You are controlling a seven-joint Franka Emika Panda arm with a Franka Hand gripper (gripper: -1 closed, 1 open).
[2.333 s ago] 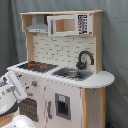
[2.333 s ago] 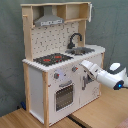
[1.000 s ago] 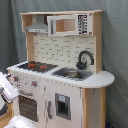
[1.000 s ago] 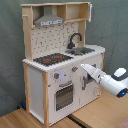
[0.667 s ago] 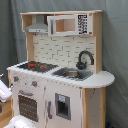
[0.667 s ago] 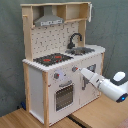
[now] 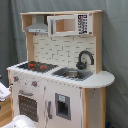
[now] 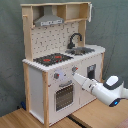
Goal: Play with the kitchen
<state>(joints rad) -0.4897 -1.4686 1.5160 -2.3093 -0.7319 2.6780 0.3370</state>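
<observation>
Kitchen (image 8: 60, 60) front knobs beside gripper (image 8: 76, 76) in the second exterior view, gripper open

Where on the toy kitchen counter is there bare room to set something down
The rounded counter end past the sink and faucet is bare in the first exterior view. The hob takes the other end and the sink the middle. The front is crowded: the arm reaches toward the knobs above the oven door.

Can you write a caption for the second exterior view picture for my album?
Robot arm reaching toward the knobs on the toy kitchen.
</observation>
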